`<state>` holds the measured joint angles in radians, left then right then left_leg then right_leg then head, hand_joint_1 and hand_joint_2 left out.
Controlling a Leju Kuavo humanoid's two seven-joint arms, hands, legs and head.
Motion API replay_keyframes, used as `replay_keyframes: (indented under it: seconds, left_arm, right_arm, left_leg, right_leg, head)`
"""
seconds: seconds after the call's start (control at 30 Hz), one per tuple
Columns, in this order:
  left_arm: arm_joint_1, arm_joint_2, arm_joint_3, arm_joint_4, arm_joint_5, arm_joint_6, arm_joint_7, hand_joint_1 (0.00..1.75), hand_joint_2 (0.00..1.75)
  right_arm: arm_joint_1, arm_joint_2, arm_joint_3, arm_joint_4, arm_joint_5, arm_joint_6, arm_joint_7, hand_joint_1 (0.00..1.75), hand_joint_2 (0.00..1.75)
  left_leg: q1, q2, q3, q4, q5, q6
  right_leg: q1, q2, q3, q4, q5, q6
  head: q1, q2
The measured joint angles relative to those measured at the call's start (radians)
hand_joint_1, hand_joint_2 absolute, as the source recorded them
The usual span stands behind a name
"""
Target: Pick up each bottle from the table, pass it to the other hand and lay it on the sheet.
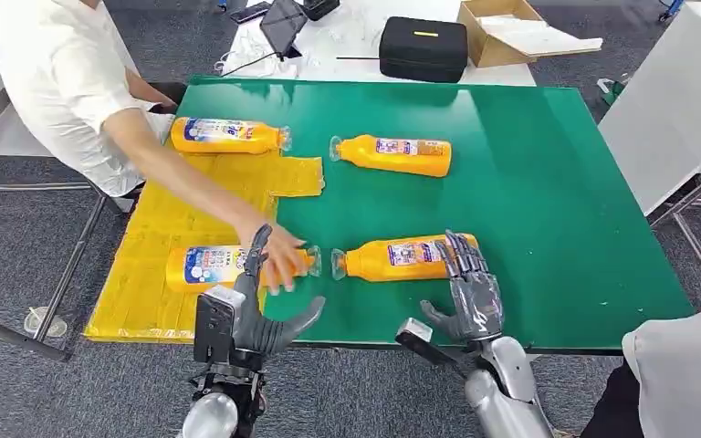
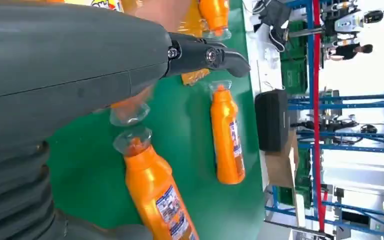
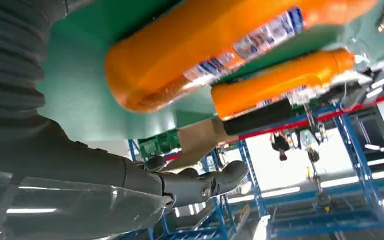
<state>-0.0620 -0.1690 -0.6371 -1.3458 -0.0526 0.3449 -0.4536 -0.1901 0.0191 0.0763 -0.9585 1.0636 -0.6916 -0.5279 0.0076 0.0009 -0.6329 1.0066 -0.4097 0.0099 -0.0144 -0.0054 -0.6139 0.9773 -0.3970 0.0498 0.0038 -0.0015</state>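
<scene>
Four orange bottles lie on the green table [image 1: 548, 182]: two on the yellow sheet [image 1: 160, 228] at the left, namely the far-left bottle [image 1: 228, 135] and the near-left bottle [image 1: 210, 266], and two on bare green, the far bottle [image 1: 392, 154] and the near bottle [image 1: 402, 257]. A person's hand [image 1: 278, 260] rests on the near-left bottle's neck. The left hand [image 1: 256, 315] hovers at the table's near edge, fingers spread and empty, while the right hand [image 1: 473, 292] is spread too, its fingertips by the near bottle's base.
</scene>
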Motion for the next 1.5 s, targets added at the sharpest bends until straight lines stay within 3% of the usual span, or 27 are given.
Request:
replay_keyframes:
  seconds: [0.33,0.77,1.13,1.5]
  left_arm:
    - [-0.034,-0.010,-0.024,0.021,0.003,-0.009,-0.006,0.00,1.75]
    - [-0.051,-0.021,-0.034,0.039,0.015,-0.010,-0.016,0.00,1.75]
    - [-0.057,-0.020,-0.048,0.047,0.032,-0.007,-0.026,0.00,1.75]
    - [-0.078,-0.021,-0.057,0.050,0.046,0.000,-0.027,0.00,1.75]
  right_arm:
    - [-0.091,-0.026,0.005,0.154,0.100,0.000,0.033,0.00,1.75]
    - [-0.146,-0.031,0.002,0.260,0.103,-0.001,0.031,0.00,1.75]
    - [-0.150,-0.017,-0.057,0.269,0.240,-0.007,0.052,0.00,1.75]
    - [-0.180,-0.013,-0.104,0.264,0.439,-0.007,0.217,0.00,1.75]
  left_leg:
    - [0.000,0.000,0.000,0.000,0.000,0.000]
    - [0.000,0.000,0.000,0.000,0.000,0.000]
    - [0.000,0.000,0.000,0.000,0.000,0.000]
    - [0.000,0.000,0.000,0.000,0.001,0.001]
  right_leg:
    - [0.000,0.000,0.000,0.000,0.000,0.000]
    - [0.000,0.000,0.000,0.000,0.000,0.000]
    - [0.000,0.000,0.000,0.000,0.000,0.000]
    - [0.000,0.000,0.000,0.000,0.001,0.001]
  head:
    - [0.000,0.000]
    - [0.000,0.000]
    - [0.000,0.000]
    - [0.000,0.000]
